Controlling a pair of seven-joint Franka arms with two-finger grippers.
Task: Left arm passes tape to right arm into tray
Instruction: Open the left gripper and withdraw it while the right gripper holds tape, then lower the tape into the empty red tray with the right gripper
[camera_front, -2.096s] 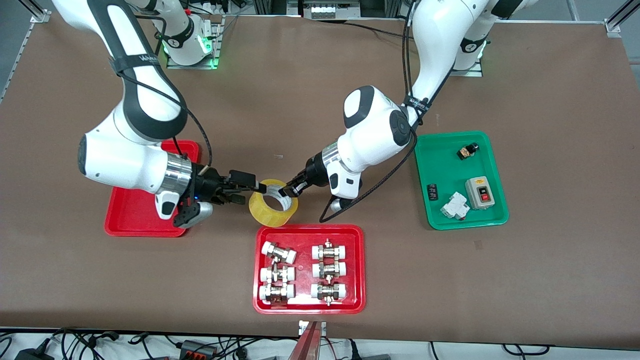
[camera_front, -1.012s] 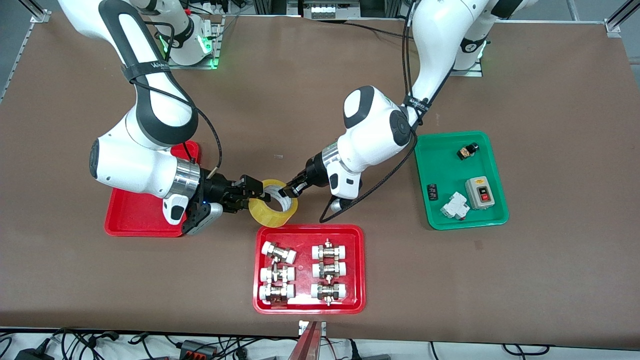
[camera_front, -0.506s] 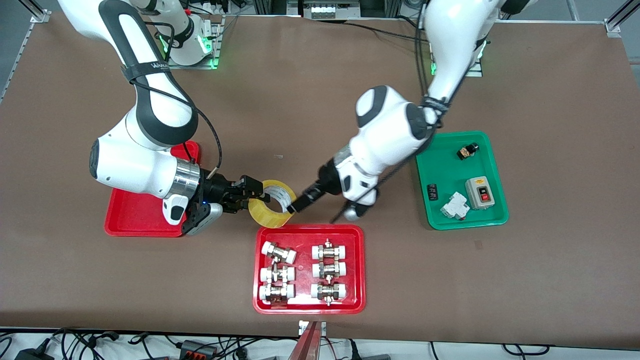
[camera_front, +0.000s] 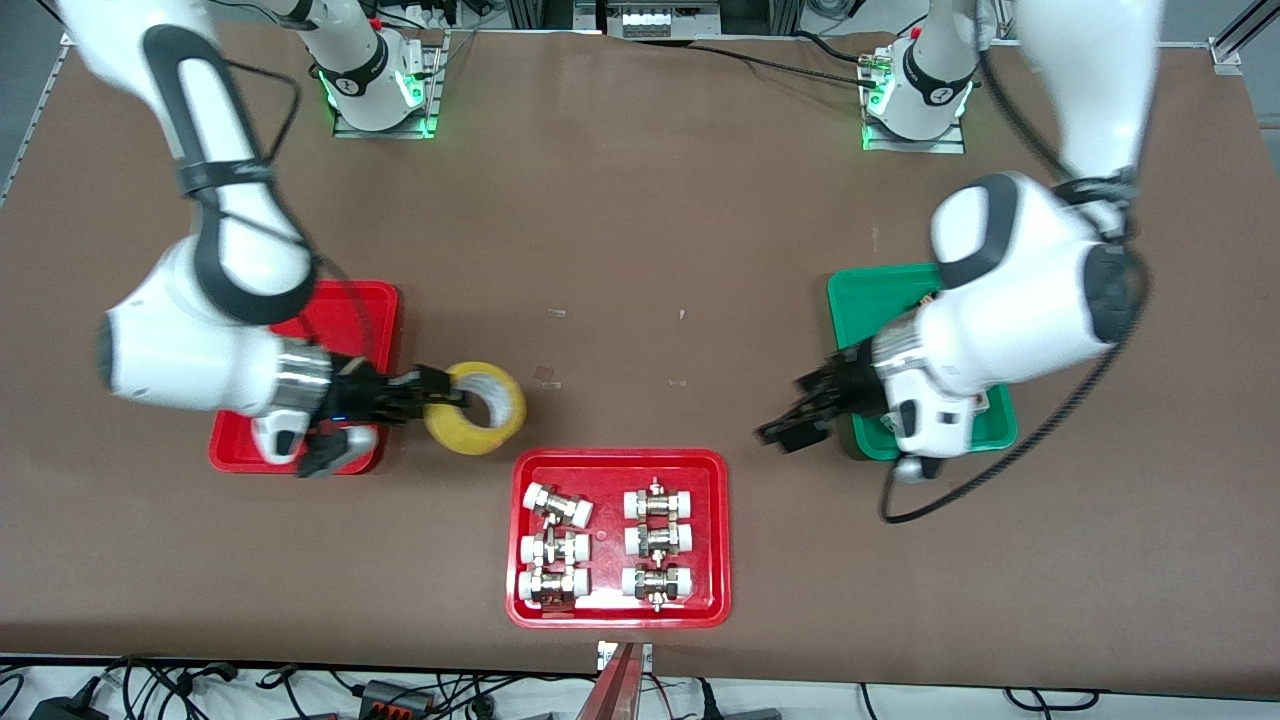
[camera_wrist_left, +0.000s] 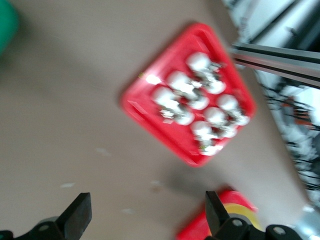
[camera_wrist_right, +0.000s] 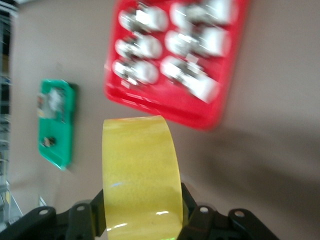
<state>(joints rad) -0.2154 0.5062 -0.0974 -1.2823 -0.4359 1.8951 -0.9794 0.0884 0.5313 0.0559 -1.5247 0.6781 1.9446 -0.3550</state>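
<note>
A: Nearest the front camera, on the worktop (camera_front: 640, 250): the red tray of fittings (camera_front: 618, 538), six white-capped metal pieces in two columns. Nothing touching it.

B: And the tape (camera_front: 476, 408)?

A: Up off the worktop, just farther from the camera than that tray and toward the right arm's end of the table. It is held by the right gripper (camera_front: 436, 397), with the roll's open hole facing up toward the camera.

B: How do the fingers sit on it?

A: Clenched on the roll's wall at the edge closest to the silver wrist. One finger presses on one flat side of the roll, the other on the opposite side. In the right wrist view the yellow band (camera_wrist_right: 141, 172) stands straight up between the two black fingers (camera_wrist_right: 82, 220), one pressed against each side.

B: The plain red tray (camera_front: 367, 300)?

A: Under the right arm's wrist, mostly covered by it. The tape hangs just beside that tray's edge, over bare worktop, not over the tray floor.

B: Left gripper (camera_front: 795, 417)?

A: Released, fingers spread wide, nothing between them. It is well apart from the tape, over the worktop beside the green tray (camera_front: 868, 300). The left wrist view shows both fingertips (camera_wrist_left: 80, 214) apart with worktop between.
</note>
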